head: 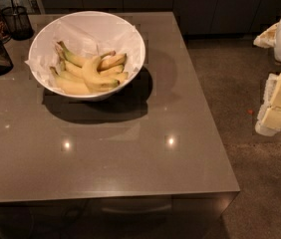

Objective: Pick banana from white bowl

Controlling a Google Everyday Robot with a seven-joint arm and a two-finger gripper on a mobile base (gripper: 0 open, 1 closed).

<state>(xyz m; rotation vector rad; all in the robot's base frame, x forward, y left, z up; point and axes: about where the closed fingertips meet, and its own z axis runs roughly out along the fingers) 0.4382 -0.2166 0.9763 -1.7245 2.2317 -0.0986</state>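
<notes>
Spreading widest, the grey surface carries the white bowl near its far end, well apart from the pincer. The pincer hangs beyond the surface's side edge, over the floor. It is open and has hold of nothing. The bananas lie heaped and overlapping in the bowl on crumpled paper, around the middle of the bowl. A banana is probably light, firm but easily bruised, with smooth curved skin that may roll. The uppermost one looks best taken gently across its middle, though it may be joined to others at the stem. A wire-mesh cup stands farther off.
</notes>
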